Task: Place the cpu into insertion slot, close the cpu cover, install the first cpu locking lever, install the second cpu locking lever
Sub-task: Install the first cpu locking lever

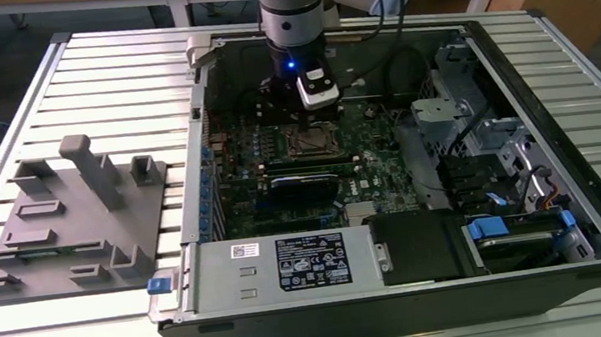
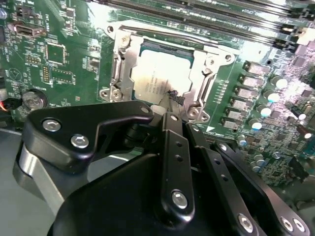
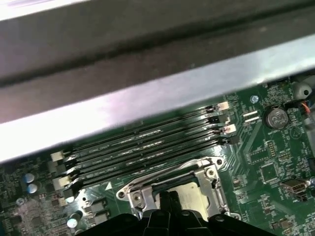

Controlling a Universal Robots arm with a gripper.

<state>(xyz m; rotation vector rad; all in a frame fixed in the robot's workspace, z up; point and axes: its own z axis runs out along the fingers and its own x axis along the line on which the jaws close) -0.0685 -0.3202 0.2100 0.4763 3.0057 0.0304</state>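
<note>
The cpu (image 2: 158, 84) sits flat in the insertion slot (image 2: 162, 73), silver-tan top showing through the window of the cpu cover (image 2: 199, 78), which lies down over it. One chip, one socket, one frame. The gripper (image 2: 173, 96) is right above the chip's near edge, its black fingertips (image 2: 176, 98) pressed together with nothing between them, tips just at the rim of the chip.

In the first wrist view the same closed tips (image 3: 167, 197) hang over the cpu (image 3: 184, 192), with the cover's silvery frame (image 3: 209, 179) around it. Just beyond the socket run four long black memory slots (image 3: 147, 150), side by side, and past those a bright metal case rail (image 3: 147, 105) crosses the picture.

From the exterior view, the arm (image 1: 293, 10) drops straight down into the open computer case (image 1: 561, 91), with the gripper (image 1: 317, 91) just behind the socket (image 1: 309, 141) on the green motherboard (image 1: 377, 148). Towards the camera from the socket lies one grey power supply box (image 1: 283, 267). Well apart from the socket, on the exterior view's left, one grey fixture block (image 1: 72, 230) stands on the slatted table (image 1: 134, 77). Black cables (image 1: 402, 61) loop beside the arm inside the case.
</note>
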